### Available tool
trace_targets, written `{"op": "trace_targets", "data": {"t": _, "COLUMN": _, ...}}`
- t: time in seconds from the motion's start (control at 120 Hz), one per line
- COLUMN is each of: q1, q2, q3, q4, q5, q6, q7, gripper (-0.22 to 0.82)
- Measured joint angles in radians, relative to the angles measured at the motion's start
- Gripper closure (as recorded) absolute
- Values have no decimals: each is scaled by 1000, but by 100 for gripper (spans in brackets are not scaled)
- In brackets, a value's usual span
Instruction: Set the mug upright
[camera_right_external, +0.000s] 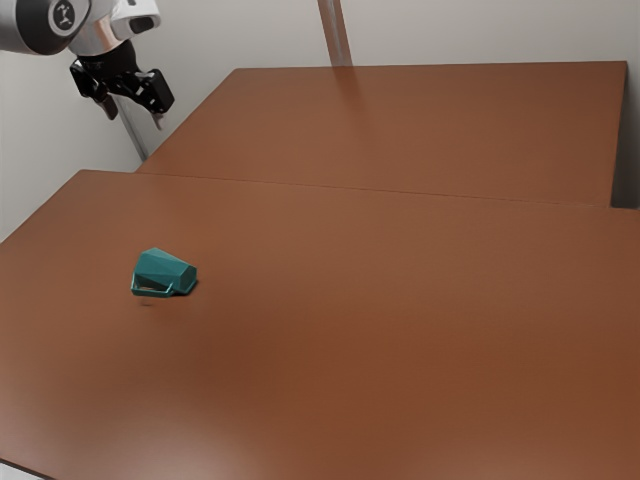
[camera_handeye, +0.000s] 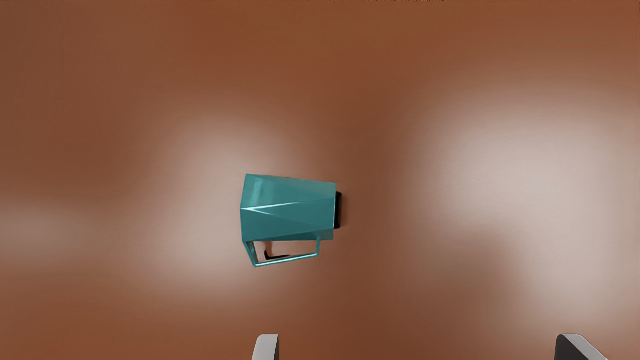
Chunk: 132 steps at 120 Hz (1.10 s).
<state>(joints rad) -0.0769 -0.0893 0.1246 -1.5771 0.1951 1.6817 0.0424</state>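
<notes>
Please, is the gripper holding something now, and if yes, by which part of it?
Nothing is held. The gripper is open, its fingers wide apart, and the mug lies on its side on the table.

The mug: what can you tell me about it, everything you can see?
The mug is teal, smooth and slightly glossy, with faceted sides tapering toward one end and a thin, angular handle. I can't tell its material. It lies on its side on the brown table, toward the exterior view's left. Only the table touches it; the open gripper hangs well clear.
</notes>
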Motion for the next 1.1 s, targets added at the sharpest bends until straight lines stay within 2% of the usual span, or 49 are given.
{"op": "trace_targets", "data": {"t": 0.267, "q1": 25, "q2": 5, "q3": 9, "q4": -24, "q5": 1, "q6": 10, "q7": 0, "gripper": 0}}
{"op": "trace_targets", "data": {"t": 0.458, "q1": 118, "q2": 51, "q3": 90, "q4": -33, "q5": -124, "q6": 12, "q7": 1, "gripper": 0}}
{"op": "trace_targets", "data": {"t": 0.625, "q1": 266, "q2": 168, "q3": 118, "q4": -34, "q5": -297, "q6": 12, "q7": 3, "gripper": 0}}
{"op": "trace_targets", "data": {"t": 0.9, "q1": 371, "q2": 371, "q3": 148, "q4": -23, "q5": -526, "q6": 14, "q7": 43, "gripper": 0}}
{"op": "trace_targets", "data": {"t": 1.1, "q1": 408, "q2": 514, "q3": 189, "q4": 23, "q5": -653, "q6": 13, "q7": 110, "gripper": 0}}
